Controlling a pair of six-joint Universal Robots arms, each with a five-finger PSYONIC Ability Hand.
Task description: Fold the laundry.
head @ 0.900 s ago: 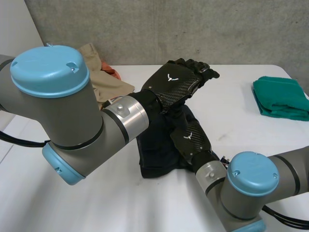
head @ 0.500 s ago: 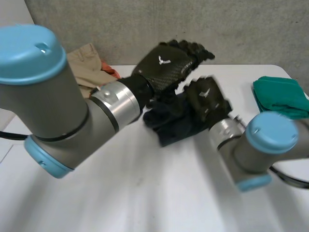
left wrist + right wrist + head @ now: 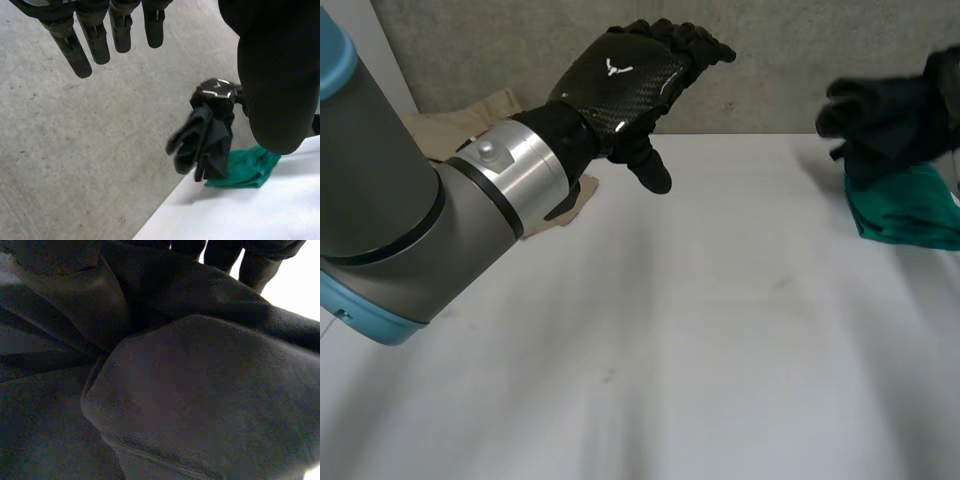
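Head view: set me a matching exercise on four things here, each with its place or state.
Things:
1. left hand
2. dark cloth
3. green cloth
4. tan cloth

Place or state:
A. lying on the table, far right
B. held up in the right hand
C. raised, open, holding nothing
D. on the table, beyond the left arm

Pairs: 1-C, 2-B, 3-A, 4-D
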